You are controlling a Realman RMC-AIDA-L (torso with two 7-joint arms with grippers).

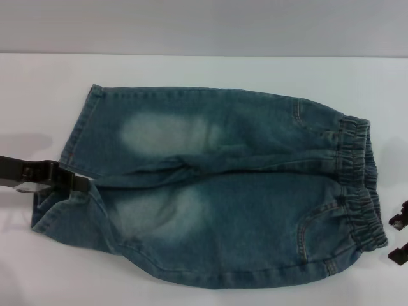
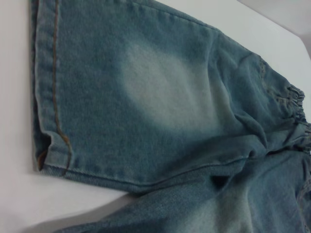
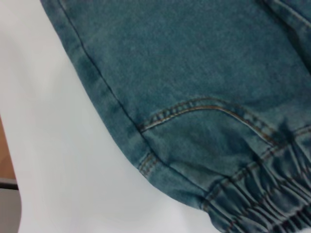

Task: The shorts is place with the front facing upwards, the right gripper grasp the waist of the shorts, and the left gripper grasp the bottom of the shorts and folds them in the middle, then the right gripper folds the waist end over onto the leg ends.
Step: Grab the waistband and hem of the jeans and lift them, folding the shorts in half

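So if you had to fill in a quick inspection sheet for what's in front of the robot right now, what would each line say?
Surface: plain white table, bare around the garment.
Job's things: the shorts lie flat, front up, not yet folded; the waist is toward the robot's right, the leg ends toward its left.
Clutter: nothing seen.
Grippers: the left gripper is at the hem of the near leg, over the cloth; it has gripped the hem. The right gripper sits just beyond the waist's near corner, fingers apart, not touching the denim.
Cables: nothing seen.
Surroundings: a pale grey wall behind the table.
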